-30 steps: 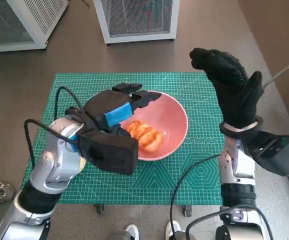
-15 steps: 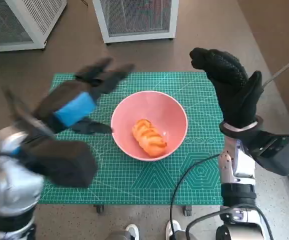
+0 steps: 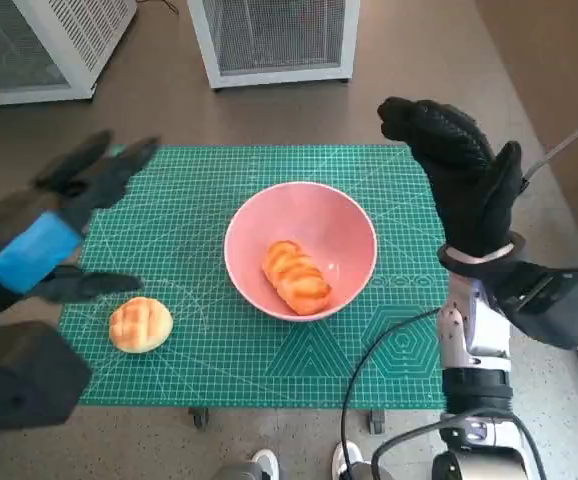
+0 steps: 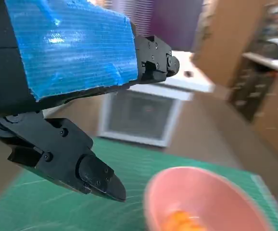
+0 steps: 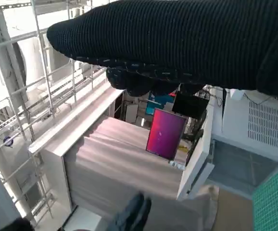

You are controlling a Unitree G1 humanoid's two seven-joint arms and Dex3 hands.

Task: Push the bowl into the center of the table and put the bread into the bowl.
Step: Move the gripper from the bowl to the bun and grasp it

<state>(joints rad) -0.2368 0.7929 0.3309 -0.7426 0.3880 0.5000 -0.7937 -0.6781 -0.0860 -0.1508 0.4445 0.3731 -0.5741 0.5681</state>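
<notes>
Since a second ago the left hand (image 3: 54, 215) has swung up off the bowl (image 3: 300, 250), baring a round bun (image 3: 140, 324) on the green mat (image 3: 389, 340) just below it. It hangs empty, fingers spread wide. One bread piece (image 3: 296, 276) lies in the bowl, mid-desk. The bun is probably light, soft and easily crushed; cup its sides gently. The right hand (image 3: 459, 175) is raised beside the bowl, fingers extended, holding nothing.
</notes>
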